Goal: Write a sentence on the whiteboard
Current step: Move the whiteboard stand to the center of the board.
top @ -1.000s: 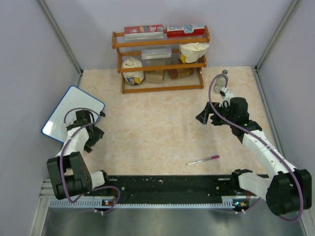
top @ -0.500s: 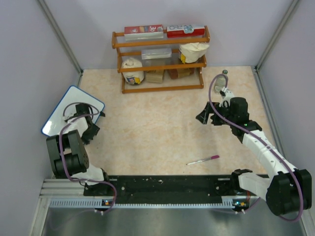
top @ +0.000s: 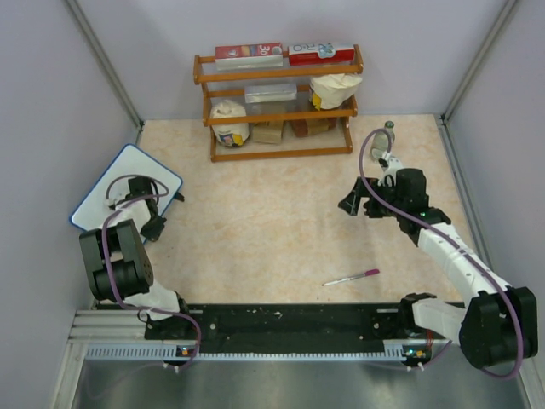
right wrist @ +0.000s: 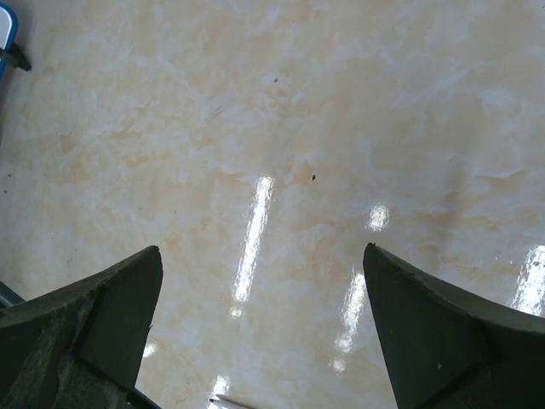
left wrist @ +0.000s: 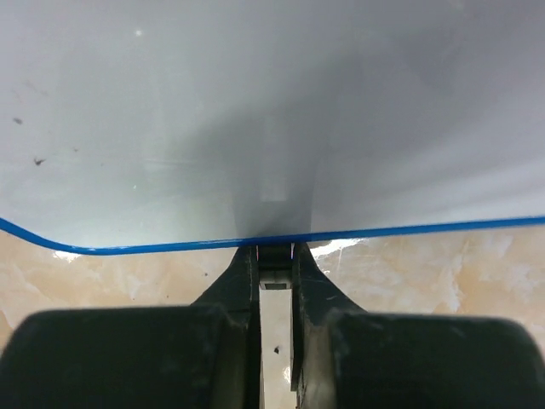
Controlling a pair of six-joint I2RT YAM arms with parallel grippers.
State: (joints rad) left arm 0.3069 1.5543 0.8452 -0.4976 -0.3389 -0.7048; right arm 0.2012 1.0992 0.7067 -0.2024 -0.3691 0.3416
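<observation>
The whiteboard (top: 115, 183), white with a blue frame, lies at the table's left edge by the wall. Its glossy face fills the upper left wrist view (left wrist: 272, 111), with the blue frame running across. No sentence is in view; the white surface I see is blank apart from a few dark specks. My left gripper (top: 146, 213) (left wrist: 275, 256) is shut on the board's near edge. My right gripper (top: 351, 204) (right wrist: 262, 249) hovers open over bare table at the right, holding nothing. A pink marker (top: 351, 277) lies on the table near the front right.
A wooden shelf rack (top: 277, 102) with boxes and bags stands at the back centre. A small grey object (top: 389, 128) sits at the back right. Walls close in on both sides. A black rail (top: 281, 319) runs along the near edge.
My left gripper has gone from open to shut on the whiteboard's near edge, with the left arm reaching forward, away from its base. The right arm has barely moved.
</observation>
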